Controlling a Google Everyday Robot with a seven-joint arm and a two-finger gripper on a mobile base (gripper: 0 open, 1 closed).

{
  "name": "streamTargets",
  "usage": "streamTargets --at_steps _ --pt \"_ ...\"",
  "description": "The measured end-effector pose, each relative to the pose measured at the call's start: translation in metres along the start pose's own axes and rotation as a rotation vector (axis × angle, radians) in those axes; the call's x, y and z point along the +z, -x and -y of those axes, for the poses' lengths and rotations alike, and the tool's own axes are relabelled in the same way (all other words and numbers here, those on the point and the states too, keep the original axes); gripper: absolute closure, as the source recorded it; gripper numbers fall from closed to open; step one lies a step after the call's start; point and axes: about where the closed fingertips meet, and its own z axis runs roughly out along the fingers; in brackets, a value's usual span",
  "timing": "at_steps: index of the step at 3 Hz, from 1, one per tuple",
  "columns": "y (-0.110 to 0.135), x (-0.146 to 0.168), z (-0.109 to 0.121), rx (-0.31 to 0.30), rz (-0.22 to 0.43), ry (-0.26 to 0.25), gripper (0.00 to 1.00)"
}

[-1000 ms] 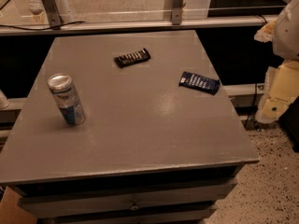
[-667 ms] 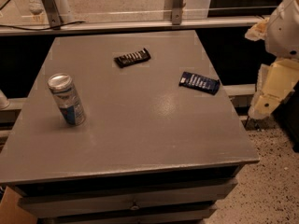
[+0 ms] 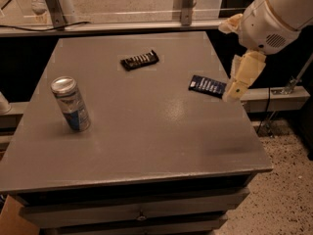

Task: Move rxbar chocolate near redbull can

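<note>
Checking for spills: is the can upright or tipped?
Upright: the can stands on its base, silver top up. The gripper hangs by the blue bar.

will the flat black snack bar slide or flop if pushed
The flat black rxbar chocolate lies flush on the grey table, so it likely slides, not rolls. Thin, probably light, slightly bendy. The gripper hangs over the table's right edge.

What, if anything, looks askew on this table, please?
Nothing: the slim silver-and-blue can stands upright, the flat black snack bar and dark blue wrapper lie flat, and the claw hangs beside the blue wrapper.
</note>
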Motion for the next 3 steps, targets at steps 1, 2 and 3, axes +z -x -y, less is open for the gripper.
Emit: streamTargets --at_steps 1,2,3 --pt "0.033 0.027 0.021 -0.023 0.083 -0.031 0.00" --pt "0.033 0.027 0.021 -0.023 0.083 -0.031 0.00" --pt "0.042 0.043 0.037 0.053 0.158 -0.052 0.00"
